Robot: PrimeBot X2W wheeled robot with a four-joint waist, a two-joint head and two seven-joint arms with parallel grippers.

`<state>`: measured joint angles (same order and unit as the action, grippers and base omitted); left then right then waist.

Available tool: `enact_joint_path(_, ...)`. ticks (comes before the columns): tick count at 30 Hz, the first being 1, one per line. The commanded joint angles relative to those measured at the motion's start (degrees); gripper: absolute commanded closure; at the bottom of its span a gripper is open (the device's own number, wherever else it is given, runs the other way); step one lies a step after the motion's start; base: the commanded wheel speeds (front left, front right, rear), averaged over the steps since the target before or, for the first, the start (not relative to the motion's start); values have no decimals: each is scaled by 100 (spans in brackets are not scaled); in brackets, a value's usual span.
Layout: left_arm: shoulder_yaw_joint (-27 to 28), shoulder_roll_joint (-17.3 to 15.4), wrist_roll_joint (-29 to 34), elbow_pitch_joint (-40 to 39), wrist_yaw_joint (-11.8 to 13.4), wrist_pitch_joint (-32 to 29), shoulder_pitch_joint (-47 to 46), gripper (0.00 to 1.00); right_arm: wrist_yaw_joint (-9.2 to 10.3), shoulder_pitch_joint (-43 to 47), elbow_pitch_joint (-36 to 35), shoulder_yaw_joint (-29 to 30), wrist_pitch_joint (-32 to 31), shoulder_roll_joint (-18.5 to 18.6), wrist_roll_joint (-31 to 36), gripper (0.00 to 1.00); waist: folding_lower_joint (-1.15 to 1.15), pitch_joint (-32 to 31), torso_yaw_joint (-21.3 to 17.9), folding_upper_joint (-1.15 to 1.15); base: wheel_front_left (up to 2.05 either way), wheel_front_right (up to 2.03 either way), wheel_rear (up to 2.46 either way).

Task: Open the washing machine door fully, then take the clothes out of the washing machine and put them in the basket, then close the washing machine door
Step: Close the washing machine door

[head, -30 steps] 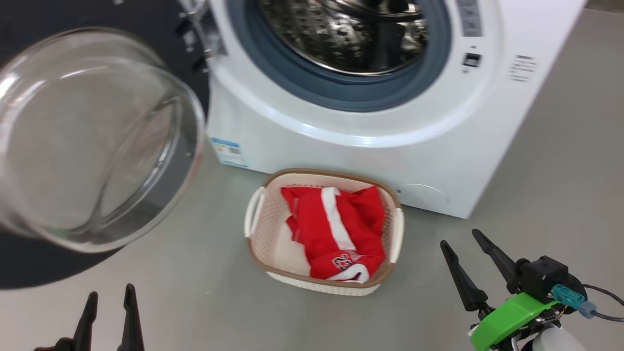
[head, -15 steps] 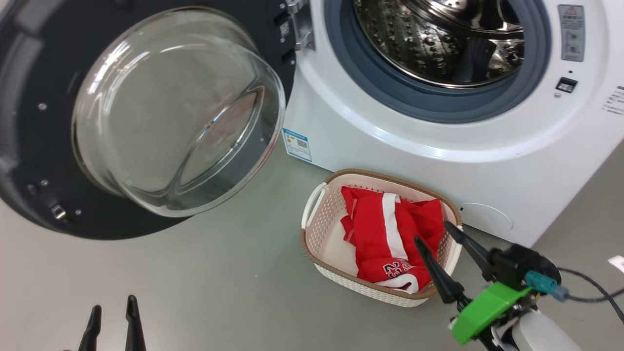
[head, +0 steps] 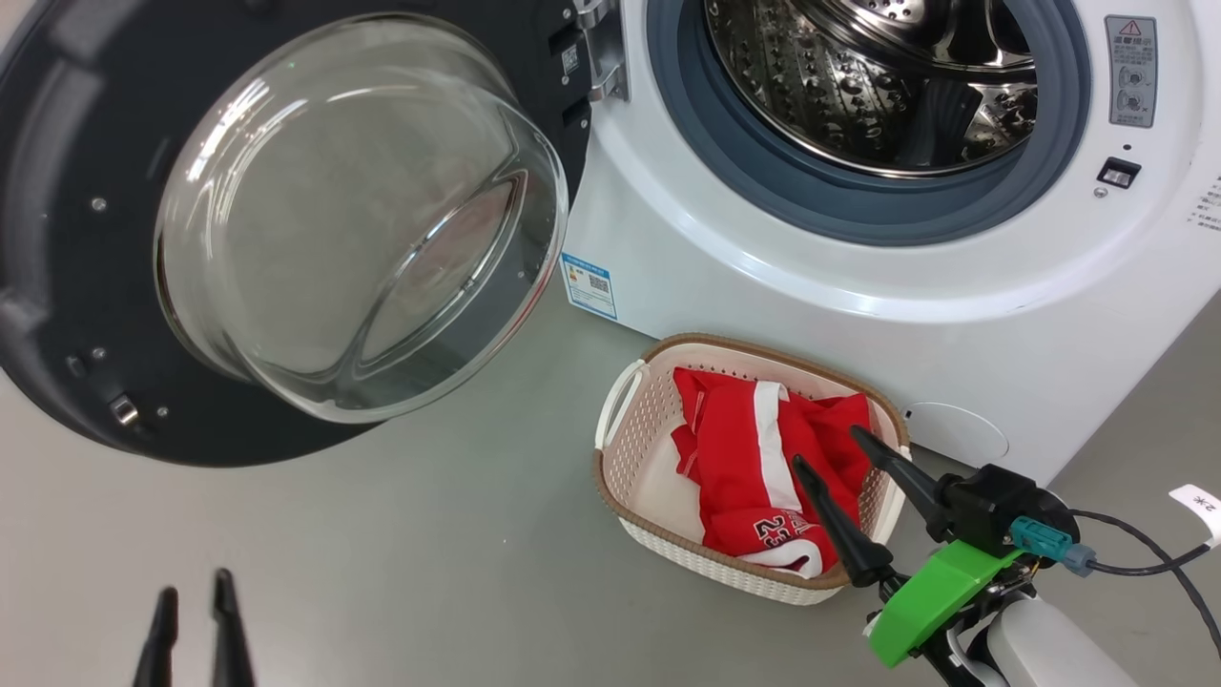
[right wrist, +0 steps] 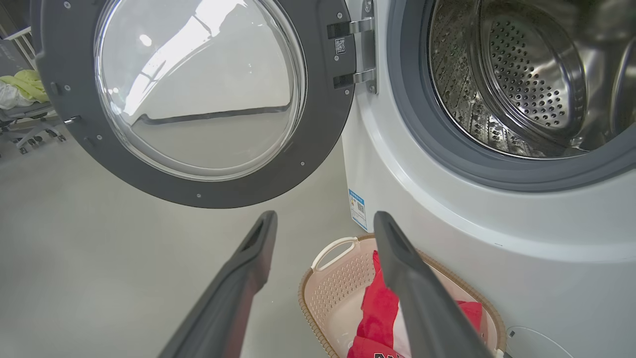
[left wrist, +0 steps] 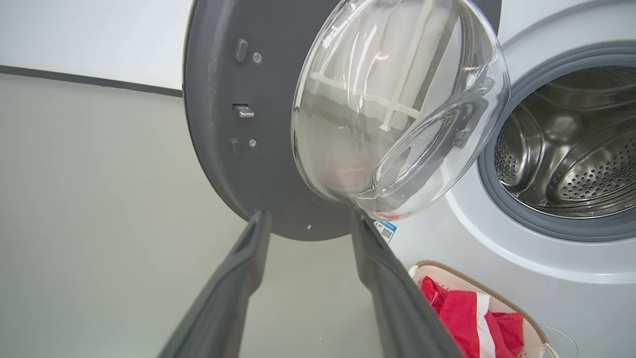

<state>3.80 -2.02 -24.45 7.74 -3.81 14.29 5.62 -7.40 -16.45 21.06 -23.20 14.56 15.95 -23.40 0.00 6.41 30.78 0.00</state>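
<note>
The washing machine [head: 858, 239] stands with the washing machine door [head: 286, 229] swung wide at its left. The basket [head: 630, 448] sits at its foot, holding the clothes [head: 754, 458]. The left gripper [head: 191, 630] and right gripper [head: 839, 453] hang open, empty.

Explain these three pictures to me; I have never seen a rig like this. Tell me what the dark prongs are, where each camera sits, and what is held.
It is a two-armed robot. The dark prongs are its fingers: left gripper and right gripper, both open and holding nothing. One picture looks down from its head; the other two look along each wrist's fingers. Ahead stands a washing machine, its drum bare as far as the pictures show, its door swung open. On the floor sits a basket with the red clothes inside.
</note>
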Motion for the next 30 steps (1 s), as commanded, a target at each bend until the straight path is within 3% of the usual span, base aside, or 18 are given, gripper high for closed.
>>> enact_joint_path(1, 277, -87, 18, -247, -63, 71, -177, 72, -9, -77, -125, -68, 44, 12, -16, 0, 0, -7, -5, 0, 0, 0, 0)
enact_joint_path(2, 349, -87, 34, -347, -100, 71, -239, 100, -9, -50, -134, -42, 44, 12, -15, 0, 0, -8, -8, 0, 0, 0, 0)
enact_joint_path(9, 1096, -241, 289, -1246, -328, 71, -969, 100, -9, 179, -235, 178, 44, -11, 51, 0, 0, 26, -28, 0, 0, 0, 0)
enact_joint_path(13, 1317, -751, 217, -1408, -362, 71, -1662, 100, -9, 261, -282, 273, 44, 1, 94, 0, 0, 83, -42, 0, 0, 0, 0)
enact_joint_path(16, 1358, -1283, -210, -1261, -365, 71, -2325, 100, -9, 302, -318, 359, 44, 11, 131, 0, 0, 144, -48, 0, 0, 0, 0)
enact_joint_path(20, 1536, -1984, -948, -591, -366, 71, -3190, 100, -9, 323, -355, 428, 44, 11, 175, 0, 0, 223, -80, 0, 0, 0, 0)
enact_joint_path(24, 1601, -2680, -1876, 597, -367, 38, -3917, 100, -9, 279, -377, 425, 44, 21, 207, 0, 0, 332, -166, 0, 0, 0, 0)
enact_joint_path(27, 1468, -3156, -2974, 1809, -367, -570, -4582, 100, -9, 253, -379, 449, 44, 45, 219, 0, 0, 402, -201, 0, 0, 0, 0)
enact_joint_path(30, 1377, -3386, -3296, 2340, -367, -926, -4823, 100, -9, 245, -377, 448, 44, 55, 224, 0, 0, 437, -210, 0, 0, 0, 0)
